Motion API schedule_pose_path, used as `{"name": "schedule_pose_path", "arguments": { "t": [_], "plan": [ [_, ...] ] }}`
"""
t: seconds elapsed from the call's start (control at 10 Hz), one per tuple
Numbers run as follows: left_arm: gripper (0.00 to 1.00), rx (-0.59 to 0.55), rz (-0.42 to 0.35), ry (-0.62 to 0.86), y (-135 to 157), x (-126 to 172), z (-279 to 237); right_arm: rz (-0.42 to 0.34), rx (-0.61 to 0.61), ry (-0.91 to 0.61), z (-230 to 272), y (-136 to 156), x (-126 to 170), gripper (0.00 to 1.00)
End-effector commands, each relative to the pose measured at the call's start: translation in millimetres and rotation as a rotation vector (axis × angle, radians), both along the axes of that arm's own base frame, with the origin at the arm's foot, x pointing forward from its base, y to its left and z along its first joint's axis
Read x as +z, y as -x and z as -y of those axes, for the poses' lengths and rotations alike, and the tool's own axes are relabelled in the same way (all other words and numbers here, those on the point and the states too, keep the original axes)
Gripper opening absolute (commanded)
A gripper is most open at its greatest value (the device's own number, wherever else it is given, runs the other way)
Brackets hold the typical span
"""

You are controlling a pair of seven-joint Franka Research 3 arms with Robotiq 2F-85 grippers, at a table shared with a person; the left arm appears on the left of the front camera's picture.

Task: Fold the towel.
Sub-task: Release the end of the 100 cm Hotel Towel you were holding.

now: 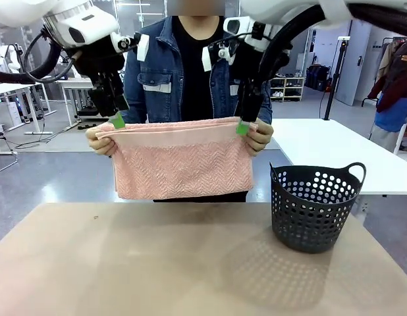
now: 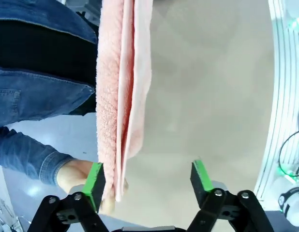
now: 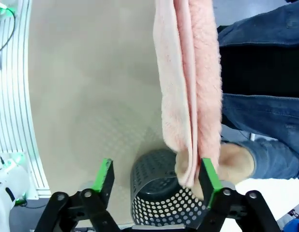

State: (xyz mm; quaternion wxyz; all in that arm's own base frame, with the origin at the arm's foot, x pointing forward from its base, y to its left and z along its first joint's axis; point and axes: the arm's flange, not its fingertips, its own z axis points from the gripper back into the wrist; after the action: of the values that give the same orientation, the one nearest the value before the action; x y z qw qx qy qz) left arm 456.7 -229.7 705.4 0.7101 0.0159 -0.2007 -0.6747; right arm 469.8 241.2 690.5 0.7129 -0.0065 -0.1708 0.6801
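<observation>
Towel [image 1: 184,161] in person's hands [image 1: 101,140]

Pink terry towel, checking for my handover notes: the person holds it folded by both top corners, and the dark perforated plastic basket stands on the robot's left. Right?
No: the front view shows the dark perforated plastic basket on the robot's right. The person holds the folded pink terry towel by both top corners.

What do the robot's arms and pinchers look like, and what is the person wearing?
The robot's arms are smooth and white, with looping black cables. The left gripper and right gripper are black, each with two fingers tipped by bright green pads. The person wears a blue denim jacket with long sleeves over a black shirt.
</observation>
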Motion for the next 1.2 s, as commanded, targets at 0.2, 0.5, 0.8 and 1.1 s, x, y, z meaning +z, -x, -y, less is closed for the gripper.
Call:
{"name": "schedule_pose_path", "arguments": {
  "t": [0.2, 0.5, 0.8, 1.1],
  "plan": [
    [1.00, 0.397, 0.013, 0.113, 54.3, 62.7, -105.4, 0.067, -0.376, -0.222, 118.7, 49.0, 69.4, 1.00],
    [1.00, 0.720, -0.014, 0.146, 95.7, 78.9, -205.3, 0.135, -0.666, -0.381, 215.4, 79.7, 83.3, 1.00],
    [1.00, 0.942, 0.015, 0.275, 121.0, 71.3, -266.8, 0.104, -0.889, -0.491, 279.9, 105.4, 76.1, 1.00],
    [1.00, 0.963, 0.037, 0.319, 124.2, 74.0, -276.1, 0.069, -0.946, -0.535, 295.7, 111.1, 71.6, 1.00]
  ]
}}
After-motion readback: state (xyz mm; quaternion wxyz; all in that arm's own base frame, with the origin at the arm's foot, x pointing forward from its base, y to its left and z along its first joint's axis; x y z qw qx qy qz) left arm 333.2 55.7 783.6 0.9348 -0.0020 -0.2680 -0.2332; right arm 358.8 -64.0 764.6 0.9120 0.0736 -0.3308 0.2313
